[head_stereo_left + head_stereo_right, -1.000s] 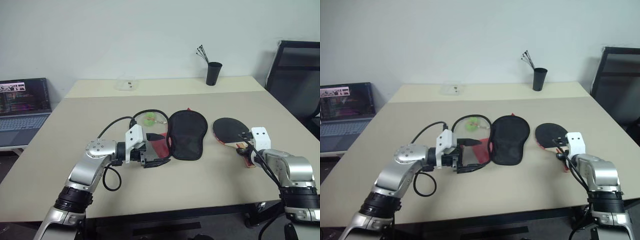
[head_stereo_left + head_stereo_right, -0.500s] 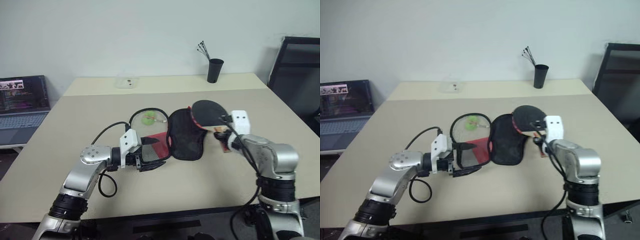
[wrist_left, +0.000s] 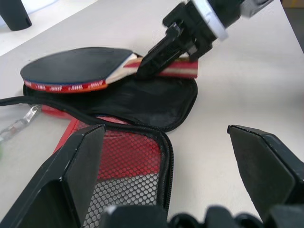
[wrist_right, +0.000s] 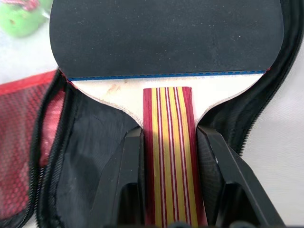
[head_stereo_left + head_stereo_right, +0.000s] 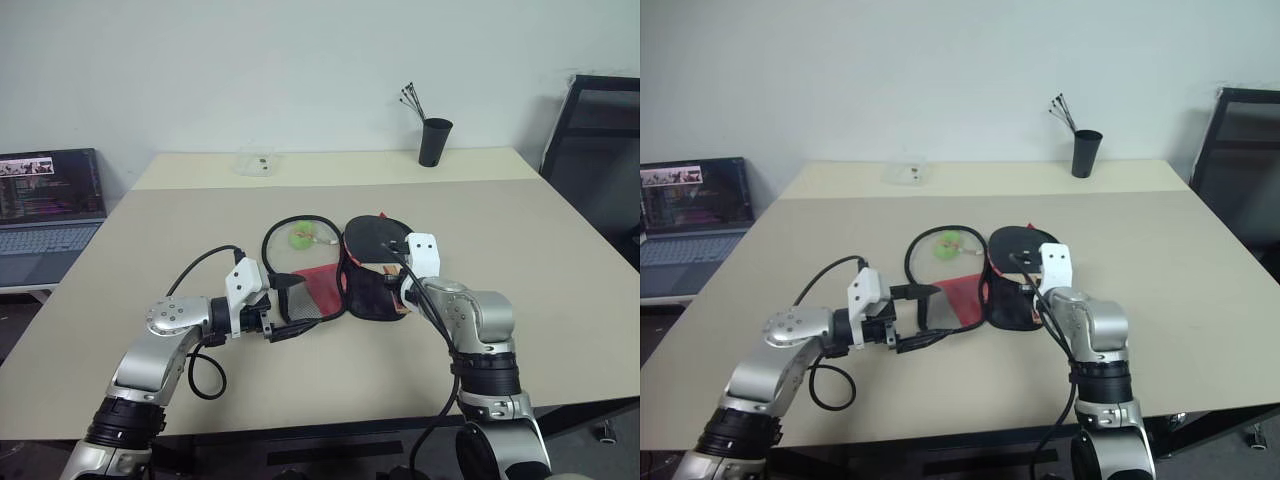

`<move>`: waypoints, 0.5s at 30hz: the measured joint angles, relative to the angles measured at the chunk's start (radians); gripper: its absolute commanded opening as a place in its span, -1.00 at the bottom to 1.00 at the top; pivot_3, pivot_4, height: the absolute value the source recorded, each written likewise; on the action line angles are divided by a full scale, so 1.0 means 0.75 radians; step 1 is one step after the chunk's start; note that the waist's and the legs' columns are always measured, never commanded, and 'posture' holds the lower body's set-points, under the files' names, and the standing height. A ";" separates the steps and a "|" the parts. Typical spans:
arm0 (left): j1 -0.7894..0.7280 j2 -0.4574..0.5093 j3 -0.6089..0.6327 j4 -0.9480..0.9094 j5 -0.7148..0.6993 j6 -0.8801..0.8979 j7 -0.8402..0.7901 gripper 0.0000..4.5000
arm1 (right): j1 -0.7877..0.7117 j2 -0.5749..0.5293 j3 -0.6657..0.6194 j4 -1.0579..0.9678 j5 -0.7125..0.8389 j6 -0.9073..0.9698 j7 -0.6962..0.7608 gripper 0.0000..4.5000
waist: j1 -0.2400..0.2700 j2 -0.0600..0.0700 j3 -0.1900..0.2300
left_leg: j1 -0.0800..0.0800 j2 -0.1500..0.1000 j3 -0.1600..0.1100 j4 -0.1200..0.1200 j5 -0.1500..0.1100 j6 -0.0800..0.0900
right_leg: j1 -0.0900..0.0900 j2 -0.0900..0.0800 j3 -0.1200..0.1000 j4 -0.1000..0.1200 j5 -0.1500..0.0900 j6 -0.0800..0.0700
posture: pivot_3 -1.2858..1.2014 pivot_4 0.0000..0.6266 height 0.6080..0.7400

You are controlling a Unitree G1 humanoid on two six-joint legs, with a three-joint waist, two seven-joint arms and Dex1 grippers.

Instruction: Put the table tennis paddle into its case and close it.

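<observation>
The right gripper (image 3: pixel 156 59) clamps the table tennis paddle (image 3: pixel 80 69) by its striped handle above the open case (image 3: pixel 137 102) (red mesh pocket nearest).

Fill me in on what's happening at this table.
The right gripper has its jaws shut on the handle of the table tennis paddle and holds it over the case, which lies unzipped and spread flat on the table. The left gripper, jaws wide open, hovers at the case's red mesh flap, gripping nothing. The paddle isn't tucked in yet.
</observation>
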 measured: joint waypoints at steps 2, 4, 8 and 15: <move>0.002 0.002 0.000 -0.002 0.000 0.004 0.003 1.00 | -0.006 0.005 0.001 0.030 -0.008 -0.034 -0.004 -0.51 | 0.000 0.000 0.000 | 0.000 0.000 0.000 0.000 0.000 0.000 | 0.000 0.000 0.000 0.000 0.000 0.000 | 0.03 -0.52 1.00; 0.003 0.006 0.001 -0.003 0.000 0.004 0.005 1.00 | -0.009 0.006 0.002 0.050 -0.013 -0.057 -0.010 -0.51 | 0.000 0.000 0.000 | 0.000 0.000 0.000 0.000 0.000 0.000 | 0.000 0.000 0.000 0.000 0.000 0.000 | 0.03 -0.52 1.00; 0.003 0.008 0.001 -0.003 0.001 0.004 0.009 1.00 | -0.010 0.018 0.007 0.080 -0.028 -0.078 -0.020 -0.51 | -0.001 0.000 0.000 | 0.000 0.000 0.000 0.000 0.000 0.000 | 0.000 0.000 0.000 0.000 0.000 0.000 | 0.03 -0.52 1.00; 0.003 0.008 0.001 -0.005 0.001 0.005 0.012 1.00 | -0.010 0.036 0.015 0.087 -0.038 -0.081 -0.021 -0.35 | -0.002 0.000 0.000 | 0.000 0.000 0.000 0.000 0.000 0.000 | 0.000 0.000 0.000 0.001 0.000 0.000 | 0.03 -0.52 1.00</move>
